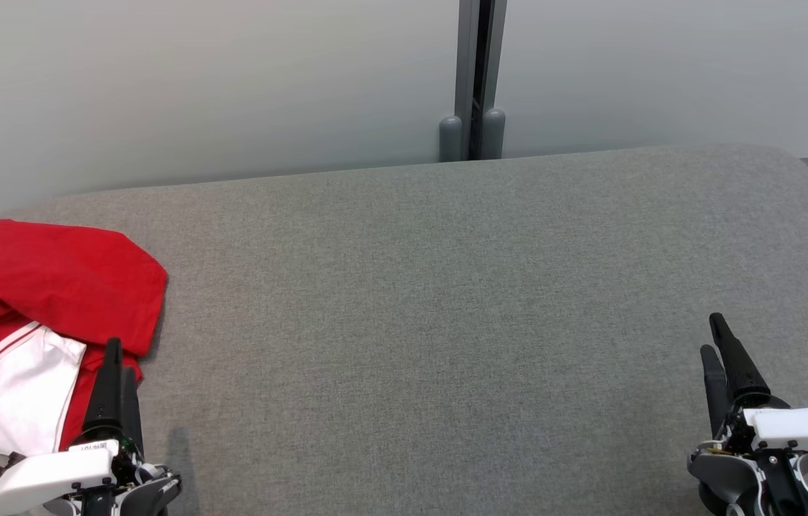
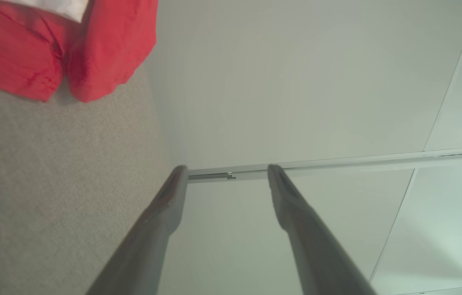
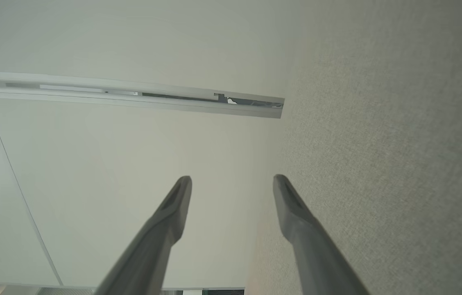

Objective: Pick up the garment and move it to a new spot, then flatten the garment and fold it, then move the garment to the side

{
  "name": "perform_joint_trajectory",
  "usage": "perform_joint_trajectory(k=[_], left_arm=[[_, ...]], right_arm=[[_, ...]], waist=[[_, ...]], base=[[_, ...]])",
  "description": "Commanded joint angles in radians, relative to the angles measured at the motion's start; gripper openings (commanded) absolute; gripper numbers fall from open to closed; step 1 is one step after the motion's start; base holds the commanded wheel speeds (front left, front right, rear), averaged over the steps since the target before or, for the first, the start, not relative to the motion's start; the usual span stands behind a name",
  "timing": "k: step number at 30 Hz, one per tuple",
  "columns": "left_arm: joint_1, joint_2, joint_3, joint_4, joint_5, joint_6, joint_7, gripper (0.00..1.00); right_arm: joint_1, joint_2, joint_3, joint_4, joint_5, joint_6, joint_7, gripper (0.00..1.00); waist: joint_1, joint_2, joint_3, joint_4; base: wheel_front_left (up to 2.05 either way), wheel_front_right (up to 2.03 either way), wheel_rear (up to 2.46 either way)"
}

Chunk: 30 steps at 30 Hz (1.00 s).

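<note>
The garment (image 1: 39, 287) is red with a white panel and lies bunched at the left edge of the grey fabric surface (image 1: 447, 301). In the head view my left gripper (image 1: 116, 358) rises at the lower left, its tips over the garment's near right edge. The left wrist view shows this gripper (image 2: 227, 174) open and empty, with the garment (image 2: 91, 49) up in the top left corner. My right gripper (image 1: 713, 337) stands at the lower right, far from the garment. Its fingers are spread with nothing between them in the right wrist view (image 3: 233, 182).
A pale wall (image 1: 232, 86) runs behind the surface, with a grey vertical post (image 1: 474, 79) at its middle. The surface's far right corner (image 1: 805, 165) is rounded, with floor beyond it.
</note>
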Motion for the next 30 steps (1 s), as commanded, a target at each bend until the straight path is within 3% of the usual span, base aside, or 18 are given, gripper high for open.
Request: perform_joint_trajectory(k=[1,11,30], left_arm=[[-0.018,0.013,0.006,-0.020,0.018,0.000,-0.009,1.00],[-0.021,0.015,0.033,-0.026,0.123,-0.001,-0.050,1.00],[-0.018,0.018,0.012,-0.167,0.378,0.026,-0.114,1.00]], right_arm=[[-0.024,-0.010,0.001,-0.023,-0.022,0.001,-0.013,1.00],[-0.036,-0.012,-0.005,-0.053,-0.173,0.001,-0.055,1.00],[-0.061,-0.014,0.009,-0.209,-0.632,0.001,-0.120,1.00]], waist=[[0.0000,0.0000,0.000,-0.001],[0.0000,0.0000,0.000,-0.004],[0.0000,0.0000,0.010,0.002]], base=[[0.00,0.00,0.00],[0.00,0.00,0.00],[0.00,0.00,0.00]])
